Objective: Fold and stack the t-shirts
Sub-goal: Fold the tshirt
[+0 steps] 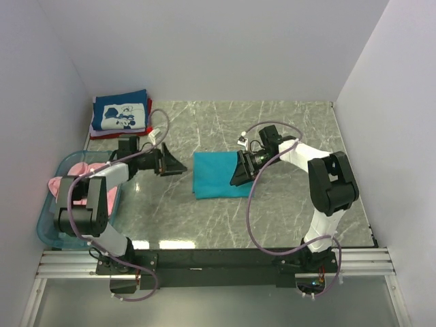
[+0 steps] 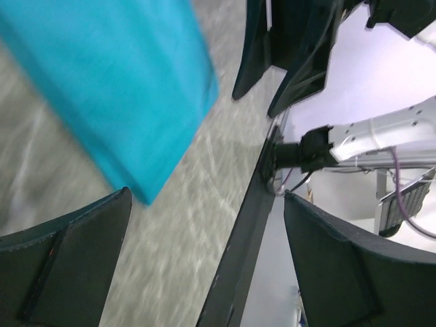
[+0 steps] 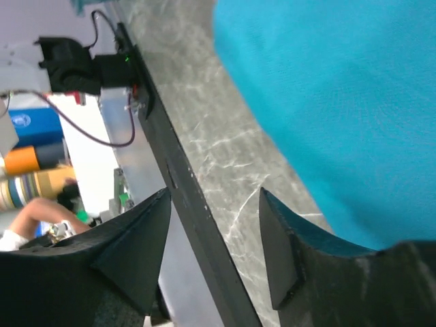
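A folded teal t-shirt (image 1: 216, 177) lies flat in the middle of the marble table; it also shows in the left wrist view (image 2: 102, 88) and the right wrist view (image 3: 327, 102). My right gripper (image 1: 240, 170) hovers at its right edge, open, nothing between its fingers (image 3: 214, 231). My left gripper (image 1: 174, 163) sits just left of the shirt, wide open and empty (image 2: 204, 259). A navy t-shirt with white print (image 1: 121, 112) lies folded on a red one (image 1: 148, 114) at the back left. A pink t-shirt (image 1: 80, 168) lies in the basket, partly hidden by my left arm.
The translucent light-blue basket (image 1: 44, 225) stands at the left edge beside my left arm. White walls close in the table on three sides. The black front rail (image 1: 218, 259) runs along the near edge.
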Tool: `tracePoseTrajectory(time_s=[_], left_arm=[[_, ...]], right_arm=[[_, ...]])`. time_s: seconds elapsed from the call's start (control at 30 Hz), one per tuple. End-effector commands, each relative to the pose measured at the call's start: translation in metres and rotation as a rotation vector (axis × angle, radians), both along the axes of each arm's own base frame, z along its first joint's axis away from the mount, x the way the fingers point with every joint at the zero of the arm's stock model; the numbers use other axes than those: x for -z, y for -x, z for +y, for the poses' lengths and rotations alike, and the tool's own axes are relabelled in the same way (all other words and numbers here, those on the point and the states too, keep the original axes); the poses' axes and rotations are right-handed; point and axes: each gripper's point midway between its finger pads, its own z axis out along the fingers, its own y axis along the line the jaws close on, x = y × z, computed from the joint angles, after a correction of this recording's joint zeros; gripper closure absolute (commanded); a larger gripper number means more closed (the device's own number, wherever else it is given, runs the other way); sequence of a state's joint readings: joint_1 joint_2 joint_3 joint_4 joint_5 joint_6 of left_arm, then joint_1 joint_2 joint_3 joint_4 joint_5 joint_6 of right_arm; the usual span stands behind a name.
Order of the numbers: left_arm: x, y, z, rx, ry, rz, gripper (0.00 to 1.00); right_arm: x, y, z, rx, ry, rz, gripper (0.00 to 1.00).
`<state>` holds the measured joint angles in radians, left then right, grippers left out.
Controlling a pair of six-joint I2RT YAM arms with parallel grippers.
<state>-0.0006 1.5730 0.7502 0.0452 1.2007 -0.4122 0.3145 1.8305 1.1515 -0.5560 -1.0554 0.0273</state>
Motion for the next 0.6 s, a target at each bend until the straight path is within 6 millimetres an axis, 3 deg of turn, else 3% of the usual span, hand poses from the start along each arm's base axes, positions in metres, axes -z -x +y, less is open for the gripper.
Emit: tracePoseTrajectory(time_s=[0.0,0.1,0.13,0.2,0.23,0.33,0.57], left_arm=[[-0.032,-0.015,-0.033,0.03,0.038,-0.081,0.01],[-0.039,-0.02,-0.062,0.041,0.082,-0.106,0.03],[-0.031,-0.025,-0.069,0.037,0.087,-0.078,0.03],[-0.033,-0.035,-0.083,0.029,0.124,-0.085,0.05],[-0.021,-0.045,-0.087,0.017,0.126,-0.048,0.05],[-0.021,-0.066,-0.093,-0.024,0.186,-0.033,0.06],[0.02,-0.124,-0.098,-0.125,0.183,0.036,0.08]], right_arm=[[-0.005,0.02,-0.007,-0.079,-0.017,0.004,0.42],[0.006,0.027,-0.012,-0.083,-0.017,0.065,0.46],[0.01,0.029,-0.013,-0.081,-0.014,0.083,0.47],[0.025,0.035,-0.017,-0.074,0.003,0.13,0.49],[0.031,0.037,-0.019,-0.074,0.014,0.141,0.5],[0.053,0.035,-0.028,-0.045,0.041,0.188,0.52],[0.083,0.019,-0.05,0.024,0.121,0.243,0.54]])
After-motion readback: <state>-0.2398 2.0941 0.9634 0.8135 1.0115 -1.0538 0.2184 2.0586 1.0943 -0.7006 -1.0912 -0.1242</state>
